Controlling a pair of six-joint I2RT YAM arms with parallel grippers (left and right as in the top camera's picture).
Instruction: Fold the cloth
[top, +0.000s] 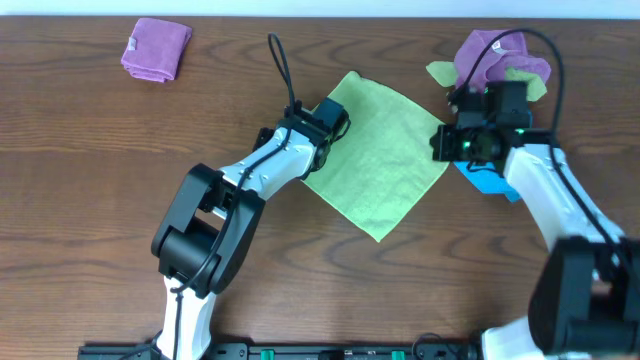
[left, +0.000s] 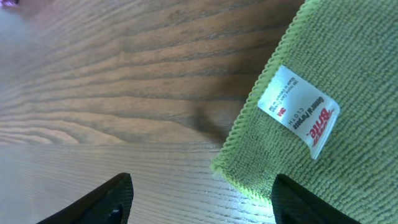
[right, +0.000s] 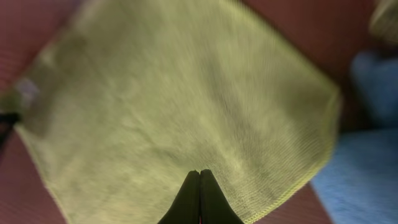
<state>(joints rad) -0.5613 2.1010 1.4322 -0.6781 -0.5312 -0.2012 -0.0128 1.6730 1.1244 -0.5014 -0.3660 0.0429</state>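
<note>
the cloth (top: 375, 150) is lying flat near the middle of the wood-grain table (top: 100, 150), a lime-green square turned like a diamond. its terry surface is showing fine loops and a stitched border, and a white printed tag (left: 298, 112) is sitting at that border. the left gripper (left: 202, 186) is standing wide over the edge near the tag, holding nothing. the right gripper (right: 199, 177) is pressed fully together at the cloth's right side. its view is blurred, so i cannot tell if it is touching. a blue cloth (top: 490, 182) is lying half hidden under the right arm.

Wooden table (top: 80, 150) with lime-green cloth (top: 385, 160), purple cloth (top: 156, 48), blue cloth (top: 488, 183)
</note>
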